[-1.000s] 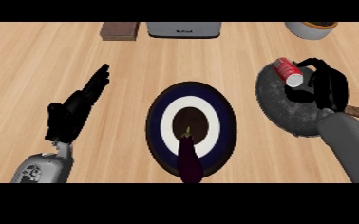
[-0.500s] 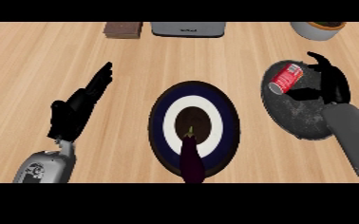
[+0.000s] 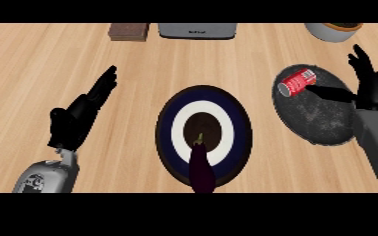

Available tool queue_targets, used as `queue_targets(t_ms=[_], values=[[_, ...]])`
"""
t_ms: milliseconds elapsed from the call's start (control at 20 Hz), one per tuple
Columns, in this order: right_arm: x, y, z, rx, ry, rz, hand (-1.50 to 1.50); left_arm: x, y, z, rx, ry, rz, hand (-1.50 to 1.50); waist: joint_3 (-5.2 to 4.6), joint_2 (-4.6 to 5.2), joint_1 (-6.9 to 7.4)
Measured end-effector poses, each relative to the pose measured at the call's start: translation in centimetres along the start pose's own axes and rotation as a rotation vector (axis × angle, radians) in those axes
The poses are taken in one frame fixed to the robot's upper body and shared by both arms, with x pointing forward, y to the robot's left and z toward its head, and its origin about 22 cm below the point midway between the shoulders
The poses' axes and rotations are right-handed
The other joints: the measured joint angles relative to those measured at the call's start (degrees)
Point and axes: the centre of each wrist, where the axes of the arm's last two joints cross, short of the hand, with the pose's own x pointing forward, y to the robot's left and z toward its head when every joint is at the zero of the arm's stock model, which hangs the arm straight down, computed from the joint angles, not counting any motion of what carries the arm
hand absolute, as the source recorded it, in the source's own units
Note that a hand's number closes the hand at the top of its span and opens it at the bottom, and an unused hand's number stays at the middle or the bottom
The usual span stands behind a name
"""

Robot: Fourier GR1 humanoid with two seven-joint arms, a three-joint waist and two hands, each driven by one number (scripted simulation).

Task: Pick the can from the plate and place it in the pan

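Where it lies on its side at the upper left of the dark pan (image 3: 319, 116), the can (image 3: 296, 81) shows red with a pale end. The right hand (image 3: 360, 82) beside it has released fingers; the left hand (image 3: 80, 111) rests open over the surface (image 3: 74, 50).

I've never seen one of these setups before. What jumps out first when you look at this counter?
The plate with dark blue and white rings sits mid-counter, a dark purple eggplant lying over its near edge. At the right, a red can lies on its side in the grey pan, with the open right hand just beside it. The left hand rests open at the left, fingers straight.
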Motion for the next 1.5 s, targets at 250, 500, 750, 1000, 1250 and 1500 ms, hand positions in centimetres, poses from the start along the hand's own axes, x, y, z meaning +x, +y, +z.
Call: queue_targets(t_ms=[250, 500, 750, 1000, 1250, 1500], values=[[-2.3, -3.2, 0.8, 0.050, -0.006, -0.132, -1.50, -0.2, 0.7, -0.1, 0.005, 0.008, -0.005, 0.00, -0.08, -0.20, -0.51], [-5.0, -6.2, 2.9, 0.077, -0.082, -0.202, -1.50, -0.2, 0.9, -0.2, 0.017, 0.019, -0.005, 0.00, -0.14, -0.49, -1.16], [-7.5, -7.7, 5.5, 0.077, -0.145, -0.239, -1.50, -1.0, 0.9, 0.0, 0.023, 0.021, -0.009, 0.00, -0.22, -0.67, -1.43], [-9.7, -8.9, 8.5, 0.093, -0.150, -0.256, -1.50, -0.7, 0.7, -0.2, 0.026, 0.024, -0.007, 0.00, -0.24, -0.81, -1.77], [-11.6, -9.2, 11.7, 0.096, -0.136, -0.257, -1.50, -1.0, 1.0, 0.1, 0.025, 0.027, -0.006, 0.00, -0.26, -0.86, -1.90], [-12.2, -9.1, 13.7, 0.102, -0.139, -0.249, -1.50, -1.0, 1.3, 0.5, 0.027, 0.024, -0.003, 0.00, -0.27, -0.92, -1.99]])
